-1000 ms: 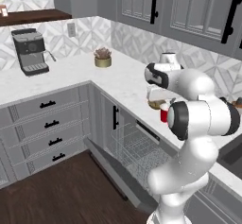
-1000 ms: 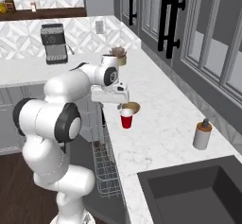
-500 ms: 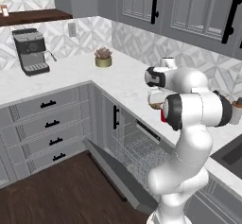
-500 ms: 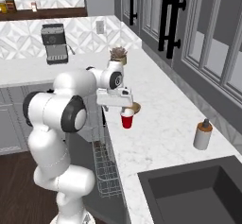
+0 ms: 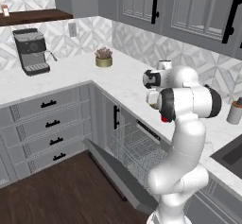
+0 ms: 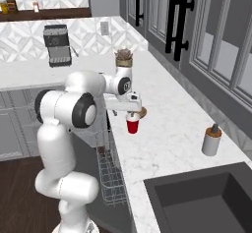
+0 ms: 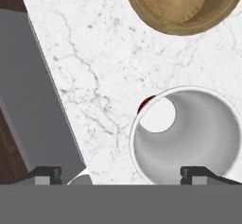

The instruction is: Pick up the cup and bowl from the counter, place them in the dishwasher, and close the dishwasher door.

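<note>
The red cup point(image 6: 132, 127) stands upright on the white marble counter point(image 6: 167, 143) near its front edge; from above, its white inside point(image 7: 186, 133) faces the hand camera. The tan-brown bowl point(image 7: 175, 3) sits just beyond it, partly hidden by the hand in the right base view point(image 6: 142, 112). My gripper point(image 7: 122, 173) hovers open right over the cup point(image 5: 163, 118), with one fingertip point(image 7: 198, 172) above the cup's rim and the other off to its side. Below the counter the dishwasher door point(image 5: 118, 176) hangs open, with the white rack point(image 5: 137, 147) pulled out.
A grey soap dispenser point(image 6: 211, 141) stands farther along the counter beside the dark sink point(image 6: 206, 202). A potted plant point(image 5: 103, 58) and a coffee machine point(image 5: 30, 53) sit at the far corner. Upper cabinets hang over the back of the counter.
The hand has dropped lower over the cup and the elbow has swung in toward the counter. Cup and bowl stand where they were.
</note>
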{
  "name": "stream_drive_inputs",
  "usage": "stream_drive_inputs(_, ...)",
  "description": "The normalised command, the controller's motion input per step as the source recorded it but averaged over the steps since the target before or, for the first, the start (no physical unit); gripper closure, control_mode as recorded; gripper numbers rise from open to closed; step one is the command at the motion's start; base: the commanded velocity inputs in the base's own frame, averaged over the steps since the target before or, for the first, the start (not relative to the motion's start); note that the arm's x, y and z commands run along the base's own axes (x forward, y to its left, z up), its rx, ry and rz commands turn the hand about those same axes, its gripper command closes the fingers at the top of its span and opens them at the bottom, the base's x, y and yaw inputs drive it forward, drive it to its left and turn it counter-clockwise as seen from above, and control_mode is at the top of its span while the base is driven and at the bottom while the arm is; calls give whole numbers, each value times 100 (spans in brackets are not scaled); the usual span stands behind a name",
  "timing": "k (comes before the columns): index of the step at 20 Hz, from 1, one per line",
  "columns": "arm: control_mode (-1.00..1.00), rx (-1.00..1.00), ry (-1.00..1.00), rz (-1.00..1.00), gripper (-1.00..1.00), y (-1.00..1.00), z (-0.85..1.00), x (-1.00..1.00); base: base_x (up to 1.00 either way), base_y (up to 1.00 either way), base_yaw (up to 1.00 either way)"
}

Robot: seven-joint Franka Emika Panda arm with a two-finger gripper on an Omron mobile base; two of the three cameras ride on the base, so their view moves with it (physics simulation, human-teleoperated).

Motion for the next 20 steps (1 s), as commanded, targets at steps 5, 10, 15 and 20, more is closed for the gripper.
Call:
stream_drive_inputs(5, -100, 0, 0, 3, -100, -7, -27, 46, 0, 0, 0)
stream_drive_inputs(10, -100, 0, 0, 2, -100, -7, -24, 43, 0, 0, 0)
stream_drive_inputs(15, -100, 0, 2, 1, -100, -3, -28, 15, 0, 0, 0)
stream_drive_inputs(20, -100, 0, 17, 0, 100, 0, -48, -19, 0, 0, 0)
